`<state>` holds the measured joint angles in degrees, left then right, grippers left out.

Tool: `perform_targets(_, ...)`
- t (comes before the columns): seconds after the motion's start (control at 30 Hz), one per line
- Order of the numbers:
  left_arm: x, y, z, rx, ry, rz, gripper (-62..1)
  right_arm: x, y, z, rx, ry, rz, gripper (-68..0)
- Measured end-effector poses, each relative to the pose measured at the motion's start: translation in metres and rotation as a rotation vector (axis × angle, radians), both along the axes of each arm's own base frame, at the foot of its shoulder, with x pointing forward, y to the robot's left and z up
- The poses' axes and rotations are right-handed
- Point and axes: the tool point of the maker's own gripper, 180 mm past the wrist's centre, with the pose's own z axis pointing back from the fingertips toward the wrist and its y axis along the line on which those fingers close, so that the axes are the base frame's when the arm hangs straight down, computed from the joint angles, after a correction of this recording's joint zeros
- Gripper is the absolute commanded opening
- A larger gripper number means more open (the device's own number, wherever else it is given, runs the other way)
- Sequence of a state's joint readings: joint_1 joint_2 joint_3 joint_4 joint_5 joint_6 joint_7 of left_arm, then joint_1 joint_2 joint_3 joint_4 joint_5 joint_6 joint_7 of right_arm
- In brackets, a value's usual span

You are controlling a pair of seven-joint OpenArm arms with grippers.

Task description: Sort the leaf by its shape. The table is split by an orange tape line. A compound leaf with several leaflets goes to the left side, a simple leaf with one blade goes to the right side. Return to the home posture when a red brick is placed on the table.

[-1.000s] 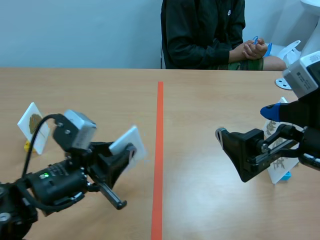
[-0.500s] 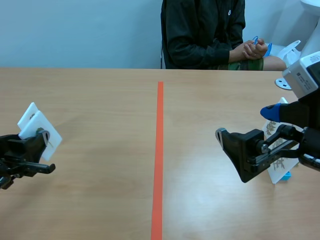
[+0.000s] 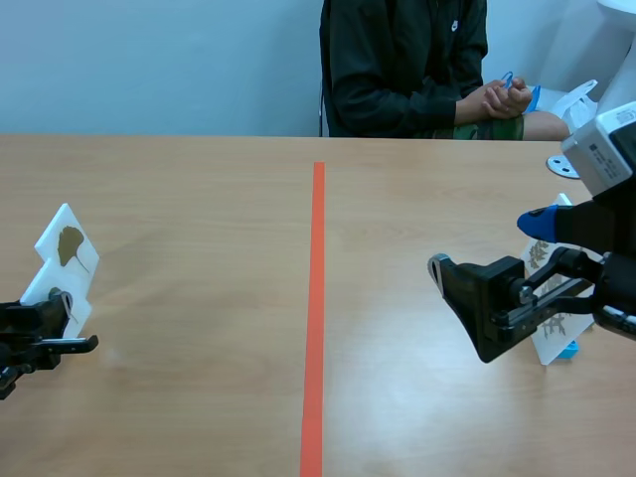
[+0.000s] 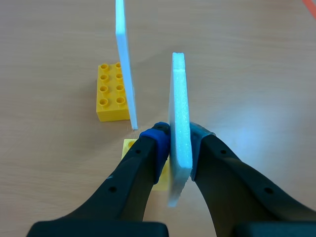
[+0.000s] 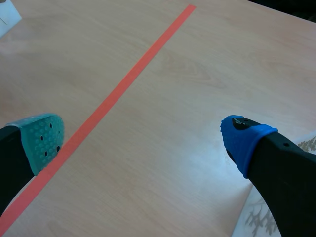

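Note:
My left gripper (image 3: 58, 320) is at the table's far left edge, shut on a white leaf card (image 3: 47, 290). In the left wrist view this card (image 4: 179, 118) is edge-on between the pads, so its leaf is hidden. Its lower end is over a yellow brick (image 4: 129, 147). Just beyond stands a second white card (image 3: 68, 242) with a brown fan-shaped leaf, set in another yellow brick (image 4: 109, 92). My right gripper (image 3: 485, 244) hangs open over the right half, with nothing between its fingers (image 5: 42, 140).
The orange tape line (image 3: 316, 298) runs down the middle of the table. Behind my right gripper stands a white card (image 3: 553, 328) with a branching leaf, on a blue base. A person sits across the table, hands (image 3: 497, 96) together.
My left arm has carried the white card from near the tape line to the far left and lowered it beside the standing card. The right arm has not moved.

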<state>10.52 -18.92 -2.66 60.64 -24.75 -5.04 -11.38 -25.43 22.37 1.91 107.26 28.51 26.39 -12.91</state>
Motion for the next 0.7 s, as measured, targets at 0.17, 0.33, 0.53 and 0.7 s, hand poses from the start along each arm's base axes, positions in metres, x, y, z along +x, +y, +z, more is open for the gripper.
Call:
perform_targets(0.17,0.006,0.009,-0.009,-0.010,-0.012,0.041,-55.2,0.000,0.000,0.000,0.000,0.000,0.000,0.4)
perform_targets(0.33,0.005,0.018,-0.017,-0.003,-0.003,0.072,-55.2,0.000,0.000,0.000,0.000,0.000,0.000,0.4)
perform_targets(0.53,0.004,0.024,-0.024,0.003,0.010,0.092,-54.6,0.000,0.000,0.000,0.000,0.000,0.000,0.4)
perform_targets(0.7,0.004,0.024,-0.023,0.003,0.009,0.092,-51.2,0.000,0.000,0.000,0.000,0.000,0.000,0.4)
